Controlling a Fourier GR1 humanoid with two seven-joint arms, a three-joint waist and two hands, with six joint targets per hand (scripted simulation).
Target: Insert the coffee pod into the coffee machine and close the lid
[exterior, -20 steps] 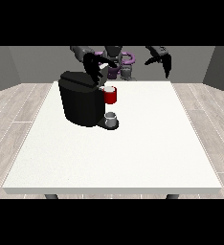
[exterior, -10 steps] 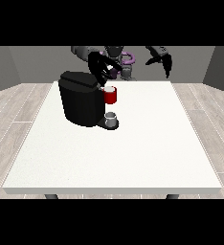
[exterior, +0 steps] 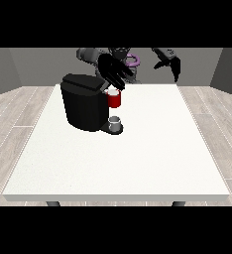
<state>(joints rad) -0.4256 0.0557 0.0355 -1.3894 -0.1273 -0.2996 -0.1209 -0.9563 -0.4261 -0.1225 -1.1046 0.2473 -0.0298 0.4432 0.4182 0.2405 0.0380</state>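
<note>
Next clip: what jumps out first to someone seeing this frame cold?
The black coffee machine at the table's left rear, a red part at its front above a small grey cup. The hand at the view's left hovers spread over it; the other hand hangs raised, far right.

Bright even light, soft faint shadows, no glare
</note>
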